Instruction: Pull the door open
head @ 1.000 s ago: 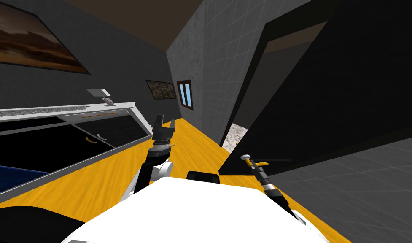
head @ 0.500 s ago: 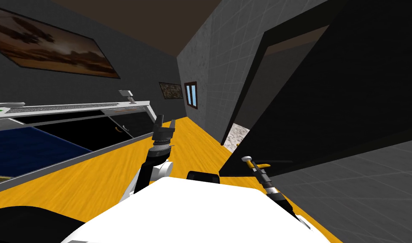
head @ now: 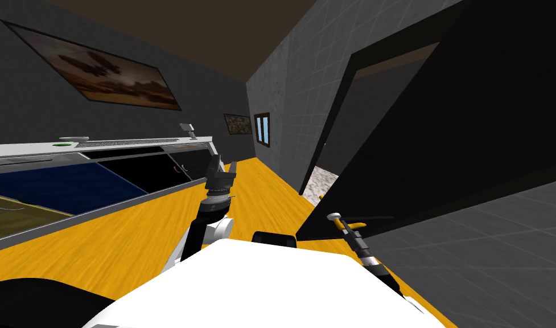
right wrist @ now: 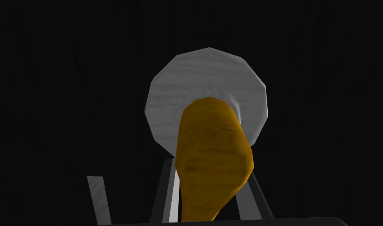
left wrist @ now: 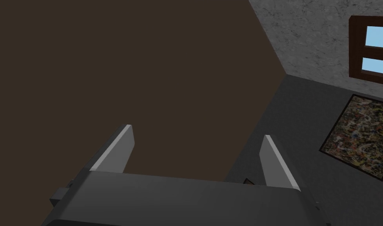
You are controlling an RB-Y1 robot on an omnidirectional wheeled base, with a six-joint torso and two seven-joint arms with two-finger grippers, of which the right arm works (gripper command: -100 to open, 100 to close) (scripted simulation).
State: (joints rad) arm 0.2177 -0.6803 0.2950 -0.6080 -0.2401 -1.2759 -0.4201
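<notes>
The door (head: 453, 131) is a plain black leaf at about two o'clock. It stands swung well off its dark frame (head: 334, 119), and in the gap between them a strip of pale speckled floor (head: 319, 185) shows at one o'clock. Its yellow lever handle (right wrist: 214, 145) springs from a round grey rose (right wrist: 175, 102) on the black face, low down and just beyond my chest at one o'clock.

The right hand (right wrist: 210, 172) is clamped on that lever. Its two thin fingers (right wrist: 170, 188) press the handle's sides, much closer together than they would stand if spread. The left hand (left wrist: 197, 133) hangs at eleven o'clock over the orange floor (head: 157, 239) with its fingers wide apart and nothing between them.

I judge the task well under way. The grasp is made and the leaf is already partly open. What is left is to draw it further round and then let go.

A long grey-topped desk (head: 128, 143) runs along the wall at ten o'clock, with black and blue fronts below its rim. A few small things lie on its top, possibly a dish and a green item, too small to name. I cannot tell what the fronts hold.
</notes>
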